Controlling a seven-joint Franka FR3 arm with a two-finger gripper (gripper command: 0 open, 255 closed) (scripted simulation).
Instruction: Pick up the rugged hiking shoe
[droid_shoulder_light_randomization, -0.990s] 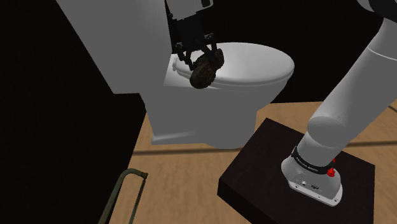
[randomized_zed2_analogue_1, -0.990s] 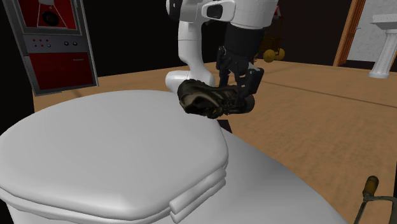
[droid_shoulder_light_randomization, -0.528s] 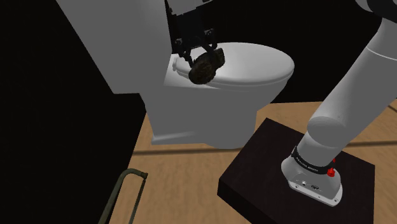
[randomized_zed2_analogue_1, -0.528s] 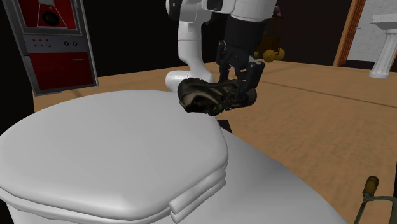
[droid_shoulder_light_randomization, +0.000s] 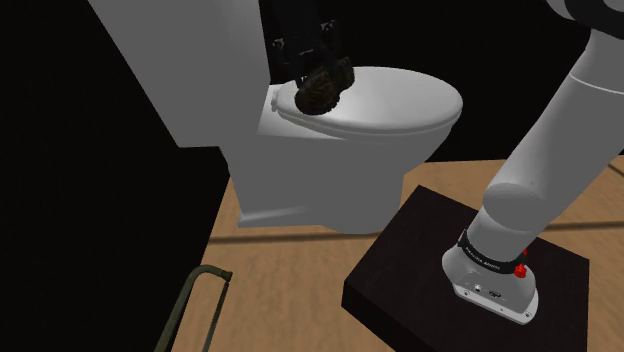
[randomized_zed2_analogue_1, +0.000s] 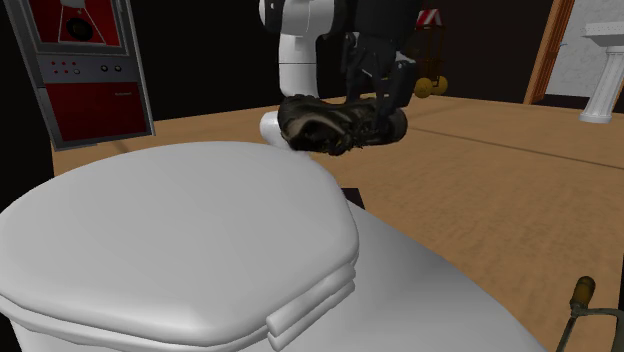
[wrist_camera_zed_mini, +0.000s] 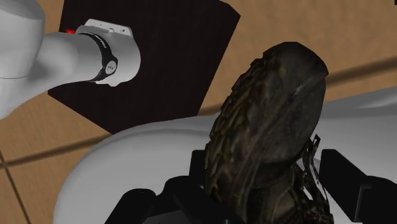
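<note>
1. Shoulder view: since the earlier frames the gripper has climbed, and the hiking shoe has gone up with it. It now hangs above the rear of the toilet lid, towards the view's left. The black fingers merge with the black area behind them, so from here we can only say that they seem to close on the shoe's upper part. The white arm rises from the dark stand at the lower right. The stand sits on the wooden floor.

2. Second exterior view: we see the dark brown shoe lying roughly level in the air, clear of the lid, with open space under its sole. The gripper comes down on it from above and clamps it near one end. A red cabinet stands at the far left.

3. Wrist view: the shoe stands up between the two fingers, its ribbed sole edge turned towards the camera. Both fingers press against its sides, so we take the hand to be holding the shoe. Behind it lie the grey lid, the stand and the arm's base.
</note>
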